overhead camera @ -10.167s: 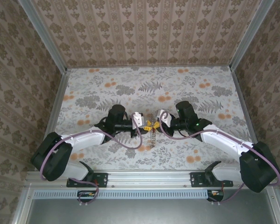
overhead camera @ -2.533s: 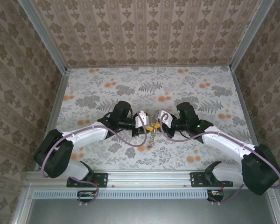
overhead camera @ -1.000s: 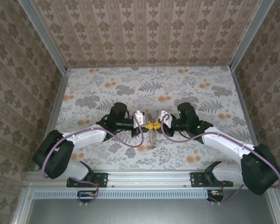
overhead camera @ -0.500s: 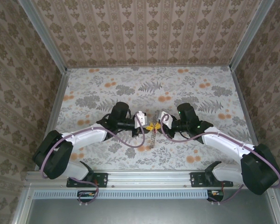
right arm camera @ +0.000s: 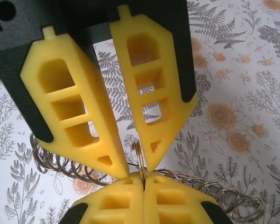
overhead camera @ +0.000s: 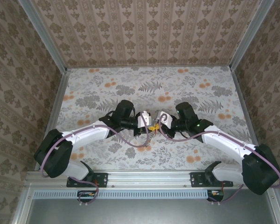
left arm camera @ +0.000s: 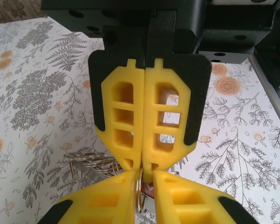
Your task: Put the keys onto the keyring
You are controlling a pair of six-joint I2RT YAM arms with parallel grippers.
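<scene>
Both grippers meet tip to tip above the middle of the table. My right gripper (right arm camera: pixel 143 176) (overhead camera: pixel 155 126) is shut on the keyring (right arm camera: pixel 138 151), a thin silver split ring held edge-on. My left gripper (left arm camera: pixel 143 173) (overhead camera: pixel 149 126) stands slightly open around the same ring (left arm camera: pixel 139 191), which lies against one finger with a gap beside the other. A coil of silver wire loops (right arm camera: pixel 60 165) (left arm camera: pixel 84 161) hangs below the ring. A small red patch (left arm camera: pixel 147 186) shows behind the ring. I cannot make out the keys themselves.
The floral table (overhead camera: pixel 200 93) stretches behind and beside the arms. Patterned walls (overhead camera: pixel 149 32) close it in on three sides. A metal rail (overhead camera: pixel 144 178) runs along the near edge by the arm bases.
My left gripper stayed slightly open around the ring and shifted a little right. My right gripper stayed shut on the ring.
</scene>
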